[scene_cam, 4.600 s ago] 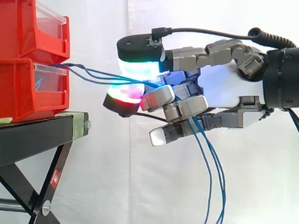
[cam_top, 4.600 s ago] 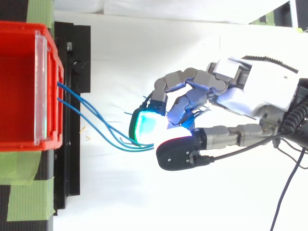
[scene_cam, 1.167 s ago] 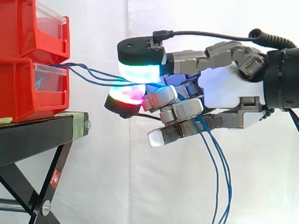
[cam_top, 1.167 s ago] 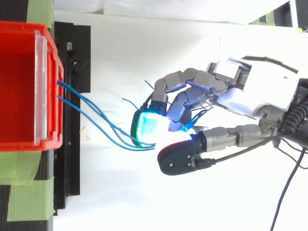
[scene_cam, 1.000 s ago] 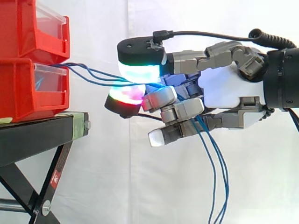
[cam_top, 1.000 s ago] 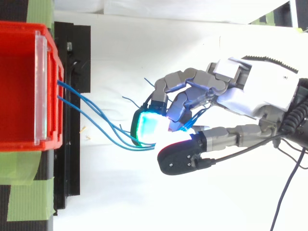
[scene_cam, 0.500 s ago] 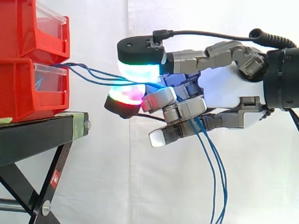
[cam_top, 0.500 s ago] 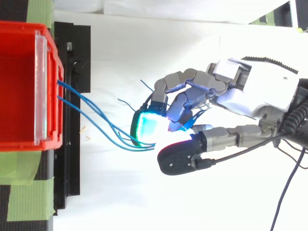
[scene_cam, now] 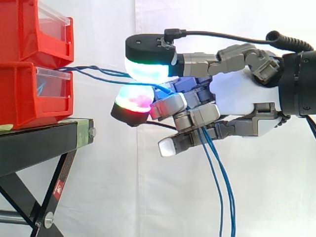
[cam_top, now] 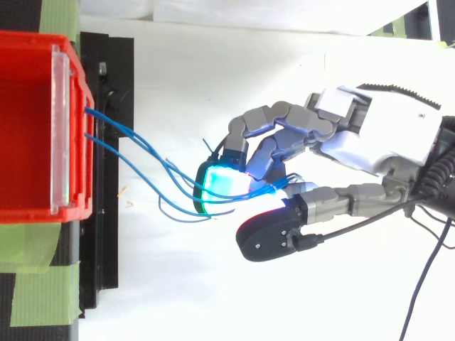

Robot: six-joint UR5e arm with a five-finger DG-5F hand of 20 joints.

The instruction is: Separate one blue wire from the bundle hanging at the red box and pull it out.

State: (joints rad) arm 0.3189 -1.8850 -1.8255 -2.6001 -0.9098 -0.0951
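Side view: your hand [scene_cam: 239, 98] pinches the blue wires [scene_cam: 98, 72] between curled glowing pads. They run in slack curves to the red bin [scene_cam: 24, 98] ahead of the fingertips, with open room short of its front edge.

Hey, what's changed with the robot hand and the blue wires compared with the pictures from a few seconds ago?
The hand keeps its pinch on the thin blue wires. Its upper glowing pad has lifted slightly. The wires from the lower red plastic bin to the hand now run straighter and higher, and the tails hanging below the hand have swung straighter. The bins and the black metal stand have not moved.
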